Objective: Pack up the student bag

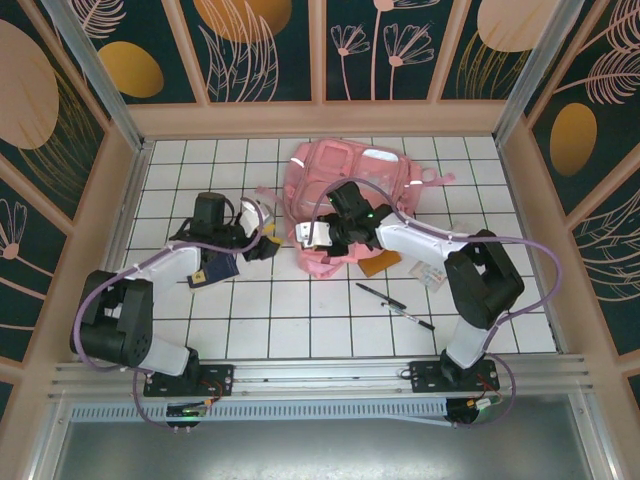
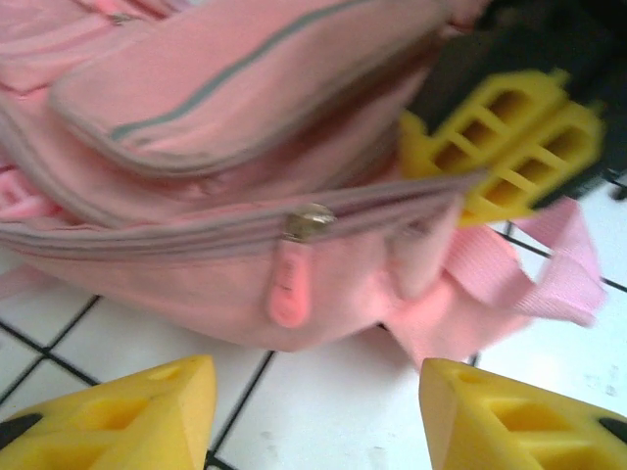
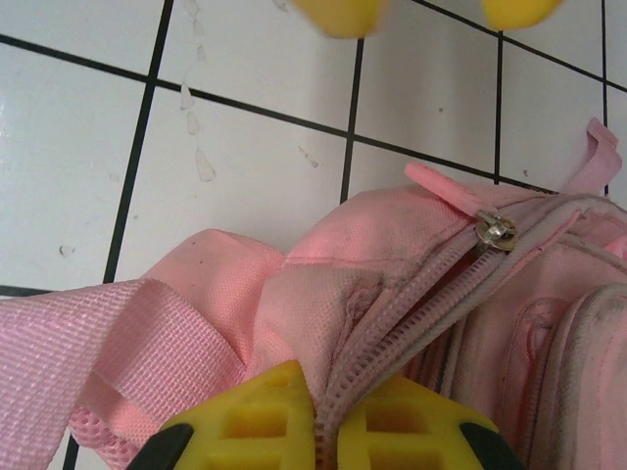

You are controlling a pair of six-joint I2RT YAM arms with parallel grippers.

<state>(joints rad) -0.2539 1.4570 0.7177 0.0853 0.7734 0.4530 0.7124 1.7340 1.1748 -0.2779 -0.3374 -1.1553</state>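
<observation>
Two pens (image 1: 381,295) lie unpacked on the white tiled table (image 1: 300,330), nearest the arm bases. Beyond them, both arms work at the student bag (image 1: 350,175), which lies toward the table's far middle, its zip shut where it shows. The step in hand looks to be opening it. The right gripper (image 3: 328,392) is clamped on the zipper tape at the bag's near corner, bracing the fabric. The left gripper (image 2: 313,377) hovers with jaws apart just short of the pink zipper pull (image 2: 289,289), touching nothing. On this reading, the left must next close on that small tab and draw it along the track against the right's hold.
</observation>
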